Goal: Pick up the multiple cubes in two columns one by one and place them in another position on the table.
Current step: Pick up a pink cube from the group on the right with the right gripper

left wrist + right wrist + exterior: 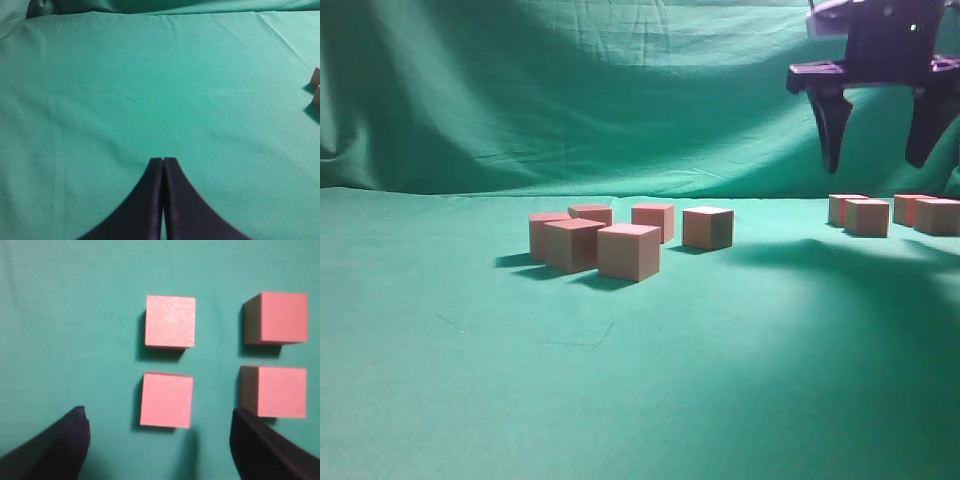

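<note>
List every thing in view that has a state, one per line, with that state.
Right end effector: open, empty, raised above the four cubes.
Left end effector: shut, empty, over bare cloth.
Four cubes: resting on the table in two columns, apart.
Six cubes: resting on the table in a loose cluster, none stacked.

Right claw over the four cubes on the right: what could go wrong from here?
The right claw hangs open above four cubes set close together in two columns; on descent a finger might clip the neighbouring cube. A drop near the middle cluster might knock those cubes.
</note>
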Robot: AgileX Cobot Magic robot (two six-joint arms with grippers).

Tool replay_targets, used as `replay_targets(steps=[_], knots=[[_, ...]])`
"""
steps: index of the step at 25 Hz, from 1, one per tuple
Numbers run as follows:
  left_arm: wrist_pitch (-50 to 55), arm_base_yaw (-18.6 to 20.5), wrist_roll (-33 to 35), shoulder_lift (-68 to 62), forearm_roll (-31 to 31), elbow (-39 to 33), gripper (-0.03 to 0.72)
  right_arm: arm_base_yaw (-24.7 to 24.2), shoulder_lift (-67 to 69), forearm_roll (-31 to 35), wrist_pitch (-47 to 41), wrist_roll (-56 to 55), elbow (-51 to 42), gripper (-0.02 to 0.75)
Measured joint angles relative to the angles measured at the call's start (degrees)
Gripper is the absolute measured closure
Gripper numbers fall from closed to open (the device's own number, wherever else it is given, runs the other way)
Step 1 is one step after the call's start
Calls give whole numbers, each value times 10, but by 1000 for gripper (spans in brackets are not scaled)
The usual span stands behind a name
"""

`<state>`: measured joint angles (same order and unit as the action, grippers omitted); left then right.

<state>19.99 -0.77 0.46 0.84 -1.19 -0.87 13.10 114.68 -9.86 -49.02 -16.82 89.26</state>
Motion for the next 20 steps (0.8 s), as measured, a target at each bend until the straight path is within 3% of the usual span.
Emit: replay_targets(steps=[9,10,12,13,15,16,20], knots=[[0,0,0,0,0,0,688,-3,45,-1,55,0,-1,160],[0,0,0,0,0,0,688,-3,49,-1,59,0,-1,214],[0,0,0,0,0,0,688,-3,53,-2,65,0,-1,215],[0,0,0,0,0,0,688,-3,55,-2,65,0,-1,272],[0,0,0,0,0,0,688,-3,57,-2,66,0,-1,274],[0,0,0,0,0,0,688,-3,58,-2,66,0,-1,330],[0,0,0,0,0,0,688,-3,70,-4,67,0,-1,330]])
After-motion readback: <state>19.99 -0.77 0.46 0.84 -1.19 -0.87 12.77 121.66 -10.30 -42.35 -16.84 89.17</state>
